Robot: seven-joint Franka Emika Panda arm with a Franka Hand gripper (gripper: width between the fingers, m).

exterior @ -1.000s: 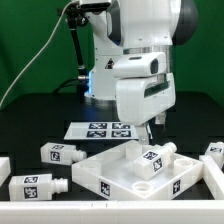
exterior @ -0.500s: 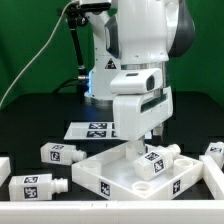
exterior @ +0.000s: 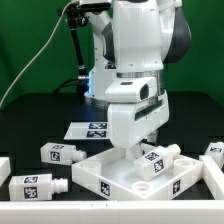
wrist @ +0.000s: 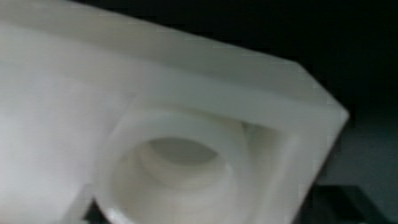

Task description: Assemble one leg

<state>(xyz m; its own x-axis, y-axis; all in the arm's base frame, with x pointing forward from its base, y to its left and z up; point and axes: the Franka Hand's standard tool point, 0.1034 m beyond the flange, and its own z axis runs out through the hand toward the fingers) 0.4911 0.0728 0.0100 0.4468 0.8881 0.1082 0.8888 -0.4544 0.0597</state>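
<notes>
The large flat white panel (exterior: 110,172) with a raised rim lies in the front middle of the exterior view. One leg (exterior: 155,161), a chunky white block with a tag, lies on the panel. Two more legs (exterior: 56,152) (exterior: 36,184) lie to the exterior view's left of it, and another (exterior: 215,151) at the right edge. My gripper (exterior: 130,149) hangs low over the panel's far corner, and its fingers show below the white hand. The wrist view shows only the panel's corner rim (wrist: 267,80) and a round socket (wrist: 178,160), very close and blurred.
The marker board (exterior: 92,129) lies behind the panel, next to the arm's base (exterior: 95,85). A white part (exterior: 3,166) shows at the exterior view's left edge. A whitish cable (exterior: 40,50) hangs at the back left.
The arm has come down a little, still beside the leg on the panel. The parts have not moved.
</notes>
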